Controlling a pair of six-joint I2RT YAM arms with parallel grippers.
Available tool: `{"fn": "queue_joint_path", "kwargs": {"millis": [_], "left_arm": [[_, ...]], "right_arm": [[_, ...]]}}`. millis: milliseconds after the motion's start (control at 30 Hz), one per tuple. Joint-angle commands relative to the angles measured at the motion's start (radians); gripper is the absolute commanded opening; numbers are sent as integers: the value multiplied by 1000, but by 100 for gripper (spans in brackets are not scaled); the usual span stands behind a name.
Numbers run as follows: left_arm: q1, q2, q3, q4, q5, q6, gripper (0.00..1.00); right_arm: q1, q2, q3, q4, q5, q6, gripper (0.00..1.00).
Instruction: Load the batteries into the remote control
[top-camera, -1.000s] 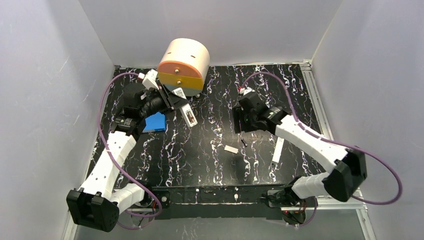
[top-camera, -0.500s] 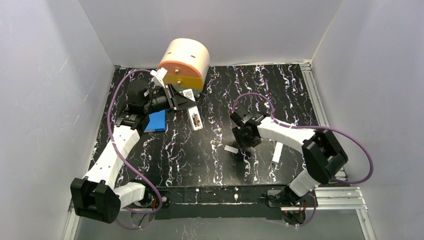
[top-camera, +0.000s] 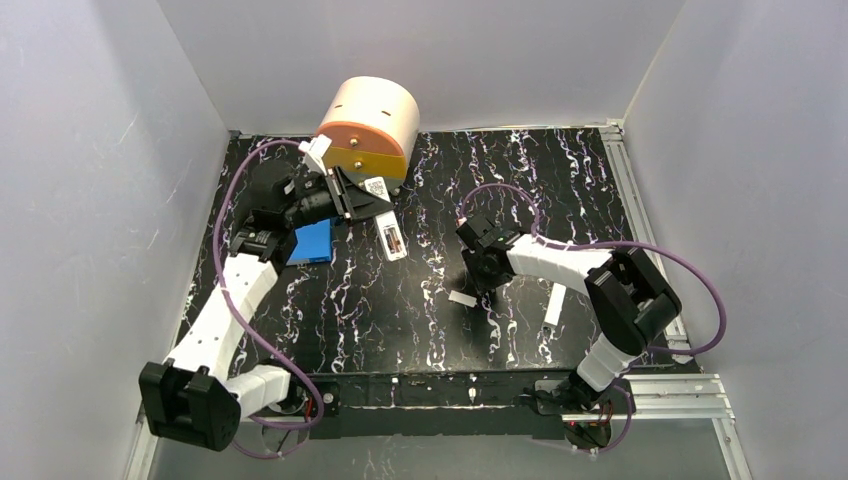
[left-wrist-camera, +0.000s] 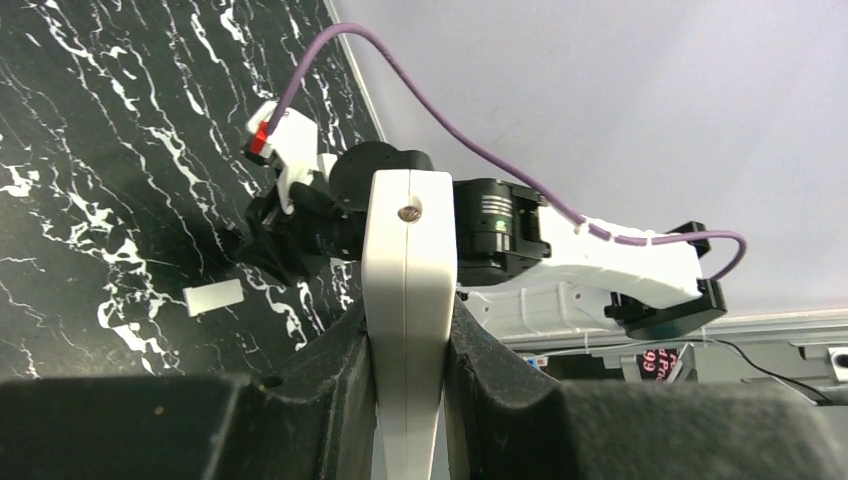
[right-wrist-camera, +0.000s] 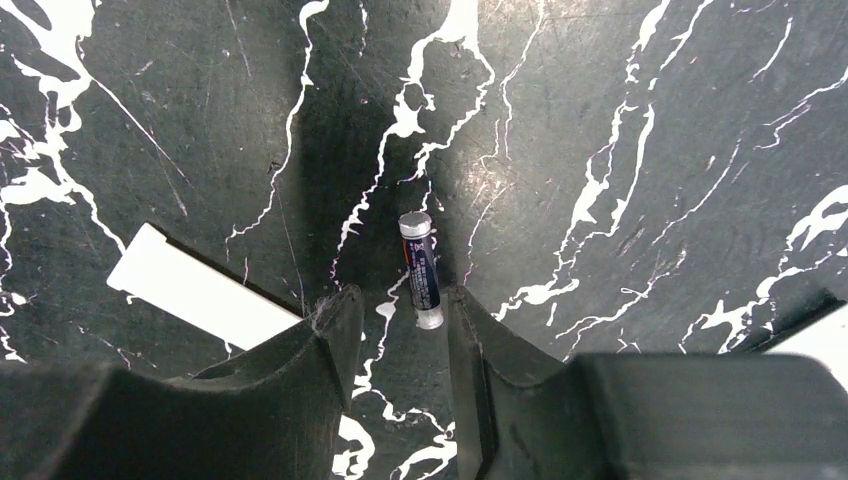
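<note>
Black tabletop (top-camera: 420, 330) veined with white, sitting inside a booth of plain pale walls (top-camera: 90, 200). Looking down from above and behind two white-and-black arms bolted at the near edge.

Lying nearest that edge, right of centre: a small loose white cover piece (top-camera: 462, 298) and, further right and well apart from it, a longer narrow white bar (top-camera: 555, 303).

Just beyond the cover piece, pointing down at the table: right gripper (right-wrist-camera: 400, 300), standing partly open. Dark fingers (right-wrist-camera: 320, 340) straddling the near end of a battery (right-wrist-camera: 421, 268), a tiny dark cylinder with silver ends, lying flat on the table and running lengthwise along the gap. Bare table showing between the battery and the finger on the left of the wrist view; not possible to tell whether the other finger is touching it. Not gripping it so far as the wrist view is showing.

Further back and to the left: remote control (top-camera: 391, 240), a slim white handset angling toward the middle of the table, with a dark recess showing on its upward face. Left gripper (left-wrist-camera: 405, 330) clamping one end, both dark fingers pressing on opposite sides. The free end is hanging above the table.

Beside the left arm: a flat blue block (top-camera: 312, 243). At the far edge, behind the left gripper: a large peach-coloured drum (top-camera: 368, 125) lying on its side, orange-and-yellow face turning toward the arms.
</note>
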Motion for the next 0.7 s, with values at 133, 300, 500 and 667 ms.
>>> {"fn": "queue_joint_path", "kwargs": {"millis": [133, 300, 500, 667], "left_arm": [[2, -179, -68, -19, 28, -93, 0], [2, -208, -82, -102, 43, -43, 0], [2, -224, -150, -26, 36, -71, 0], [-1, -235, -204, 3, -4, -54, 0]], "right_arm": [[-30, 31, -47, 136, -14, -4, 44], [-61, 66, -35, 144, -53, 7, 37], [-79, 62, -45, 50, -69, -55, 43], [-97, 22, -101, 39, -144, -82, 46]]}}
